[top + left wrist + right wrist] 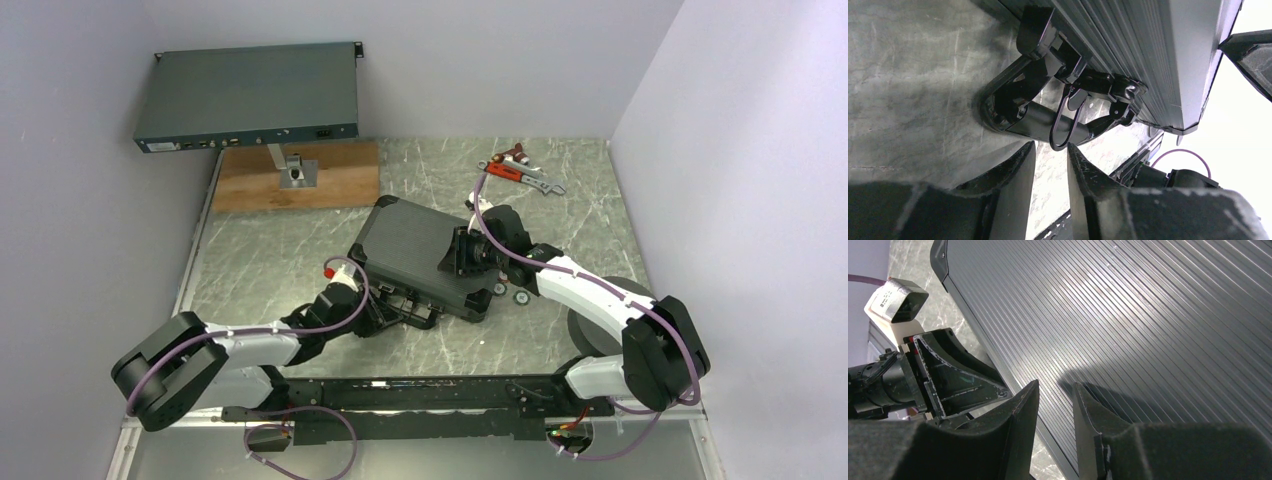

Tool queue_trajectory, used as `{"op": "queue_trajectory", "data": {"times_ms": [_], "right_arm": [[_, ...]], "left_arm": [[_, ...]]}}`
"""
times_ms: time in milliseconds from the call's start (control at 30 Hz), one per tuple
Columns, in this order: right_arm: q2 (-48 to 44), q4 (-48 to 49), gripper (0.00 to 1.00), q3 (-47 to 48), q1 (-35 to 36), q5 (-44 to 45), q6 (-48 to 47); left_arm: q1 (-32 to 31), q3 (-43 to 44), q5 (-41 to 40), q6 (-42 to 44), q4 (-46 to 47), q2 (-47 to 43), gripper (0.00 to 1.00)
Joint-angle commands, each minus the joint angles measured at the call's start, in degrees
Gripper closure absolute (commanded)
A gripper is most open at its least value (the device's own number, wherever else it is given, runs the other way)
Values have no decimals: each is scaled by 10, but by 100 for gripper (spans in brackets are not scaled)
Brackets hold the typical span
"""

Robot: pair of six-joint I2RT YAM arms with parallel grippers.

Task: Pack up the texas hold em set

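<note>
Closed in by pale lilac walls (500, 60) at the back and on both sides: a tabletop (270, 250) of grey-green marbled stone, veined in white, glossy under the light, trimmed with metal along the left. Across its near edge, a black rail (420, 400) carrying both arm bases. In the middle of the stone, lid down, lying flat and a little askew: the black ribbed case (410, 245), its handle (1028, 120) and a wire latch loop (1052, 131) on the near side. Low at that side, the left gripper (1052, 146), fingers a slim gap apart with nothing plainly between them, the loop just at their tips; touching or not, impossible to tell. Over the lid's right end, the right gripper (1055, 385), fingers likewise narrowly parted, tips right at the ribs, pinching nothing. Just beside the case's near right corner, on bare stone, two small round chips (521, 298). At the back left, a wooden board (250, 185) with a grey-blue rack box (250, 95) raised above it on a stand; at the back right, a red-handled wrench (520, 175).
</note>
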Motion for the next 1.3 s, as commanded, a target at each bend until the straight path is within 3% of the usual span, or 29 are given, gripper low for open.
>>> {"op": "queue_trajectory", "data": {"times_ms": [0, 533, 833, 1000, 1267], "right_arm": [[37, -129, 65, -46, -2, 45, -24], [44, -130, 65, -44, -2, 45, -25], [46, -129, 65, -46, -2, 45, -25], [49, -127, 65, -47, -2, 43, -25], [51, -125, 66, -48, -2, 42, -24]], "left_arm": [[-3, 19, -1, 2, 44, 10, 66], [-3, 28, 0, 7, 65, 39, 70], [-2, 25, 1, 4, 72, 24, 83], [-3, 36, -13, 9, 31, -10, 100], [-3, 65, -13, 16, 3, -16, 100]]}}
